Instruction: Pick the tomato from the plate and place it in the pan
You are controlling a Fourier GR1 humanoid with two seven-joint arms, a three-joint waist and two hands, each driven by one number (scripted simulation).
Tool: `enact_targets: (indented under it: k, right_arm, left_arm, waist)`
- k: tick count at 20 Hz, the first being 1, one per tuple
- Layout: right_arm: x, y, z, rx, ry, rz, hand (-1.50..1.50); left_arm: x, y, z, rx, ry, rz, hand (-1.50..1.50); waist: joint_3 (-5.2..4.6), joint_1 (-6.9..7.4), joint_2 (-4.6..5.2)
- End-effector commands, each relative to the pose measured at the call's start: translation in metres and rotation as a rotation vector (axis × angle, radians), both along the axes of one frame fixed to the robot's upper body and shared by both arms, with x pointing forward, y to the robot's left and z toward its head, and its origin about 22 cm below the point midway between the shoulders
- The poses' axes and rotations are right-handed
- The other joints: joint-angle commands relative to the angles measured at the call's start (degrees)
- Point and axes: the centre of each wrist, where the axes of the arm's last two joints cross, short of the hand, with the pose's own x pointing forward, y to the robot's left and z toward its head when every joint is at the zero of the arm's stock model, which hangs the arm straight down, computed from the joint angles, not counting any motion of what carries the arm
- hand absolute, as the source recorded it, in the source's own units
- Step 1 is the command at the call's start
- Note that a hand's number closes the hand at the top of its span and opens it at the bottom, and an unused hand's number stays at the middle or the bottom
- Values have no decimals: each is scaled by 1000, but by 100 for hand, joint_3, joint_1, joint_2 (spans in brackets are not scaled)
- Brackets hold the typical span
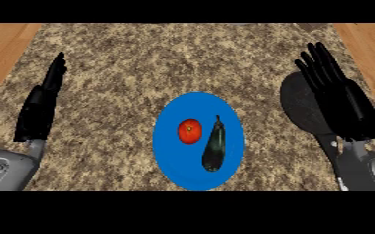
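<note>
A red tomato lies on the left half of a blue plate in the lower middle of the counter. Beside it on the plate rests a dark eggplant. A black pan sits at the right, its handle running toward the lower edge. My right hand is open, fingers straight and pointing up, over the pan's right part and hiding some of it. My left hand rests open at the far left, fingers up, well apart from the plate.
The speckled stone counter stretches wide above and left of the plate. Wooden floor shows past the counter's left and right edges.
</note>
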Motion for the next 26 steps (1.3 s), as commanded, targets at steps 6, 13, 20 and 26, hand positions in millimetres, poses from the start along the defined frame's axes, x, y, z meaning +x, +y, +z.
enact_targets:
  k: [6, 13, 20, 26]
  right_arm:
    - [30, 109, 32, 13, -230, 515, 150]
    - [14, 47, -50, -305, -176, 325, -150]
    - [36, 46, 2, -567, -264, 348, -150]
    - [46, 101, 18, -799, -206, 479, -150]
  left_arm:
    - [-17, -97, -12, -342, -65, -296, 0]
    - [-47, -83, -53, -417, -8, -260, 0]
    - [-37, -90, -34, -421, 9, -269, 0]
    - [-42, -98, -53, -419, -1, -278, 0]
  waist:
    - [133, 341, 155]
    - [146, -22, 80]
    - [145, -40, 67]
    - [140, -7, 70]
